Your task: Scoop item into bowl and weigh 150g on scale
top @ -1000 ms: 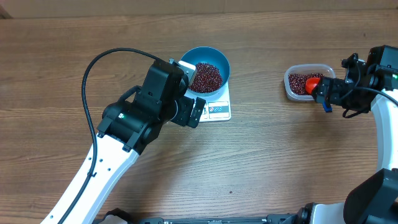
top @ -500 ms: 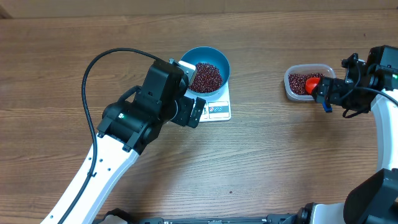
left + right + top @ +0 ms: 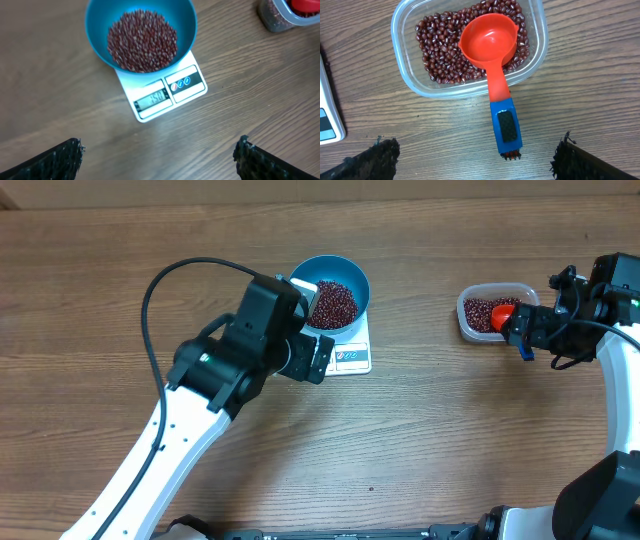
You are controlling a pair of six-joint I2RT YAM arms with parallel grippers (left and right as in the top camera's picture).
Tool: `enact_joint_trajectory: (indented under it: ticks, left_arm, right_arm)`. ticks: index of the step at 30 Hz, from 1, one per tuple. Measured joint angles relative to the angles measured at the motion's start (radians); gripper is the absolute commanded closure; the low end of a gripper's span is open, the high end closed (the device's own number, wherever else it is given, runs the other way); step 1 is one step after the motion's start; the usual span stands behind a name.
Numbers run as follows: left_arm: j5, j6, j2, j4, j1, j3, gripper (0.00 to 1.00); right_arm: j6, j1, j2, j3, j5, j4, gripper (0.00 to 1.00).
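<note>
The blue bowl (image 3: pixel 141 34) stands on the white scale (image 3: pixel 165 97) and holds a pile of dark red-brown beans (image 3: pixel 142 41). Bowl (image 3: pixel 335 288) and scale (image 3: pixel 352 357) sit at the table's centre in the overhead view. My left gripper (image 3: pixel 160 156) hovers open in front of the scale, empty. A red scoop with a blue handle (image 3: pixel 492 55) rests in a clear tub (image 3: pixel 406 80) of more beans (image 3: pixel 437 45). Its handle end pokes out toward my right gripper (image 3: pixel 475 152). That gripper is open and touches nothing.
In the overhead view the tub (image 3: pixel 464 317) with the scoop (image 3: pixel 504 310) sits at the right, beside my right gripper (image 3: pixel 524 332). My left arm (image 3: pixel 240 355) and its black cable cover the table left of the scale.
My left arm has shifted slightly to the right. The bowl, scale, tub, scoop and right arm have not moved.
</note>
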Motion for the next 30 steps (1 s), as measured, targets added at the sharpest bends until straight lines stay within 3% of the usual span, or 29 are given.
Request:
enact_joint_trajectory:
  ticks: [7,13,21,30]
  left_arm:
    - [0.023,-0.160,0.175,0.030,-0.016,0.001,0.00]
    - [-0.005,-0.289,0.353,0.109,-0.119,0.001,0.00]
    - [-0.061,-0.375,0.356,0.092,-0.152,0.001,0.00]
    - [-0.120,-0.505,0.356,-0.074,-0.152,0.001,0.00]
  right_arm:
    - [0.000,0.000,0.000,0.000,0.000,0.000,0.00]
    - [0.000,0.000,0.000,0.000,0.000,0.000,0.00]
    - [0.000,0.000,0.000,0.000,0.000,0.000,0.00]
    - [0.000,0.000,0.000,0.000,0.000,0.000,0.00]
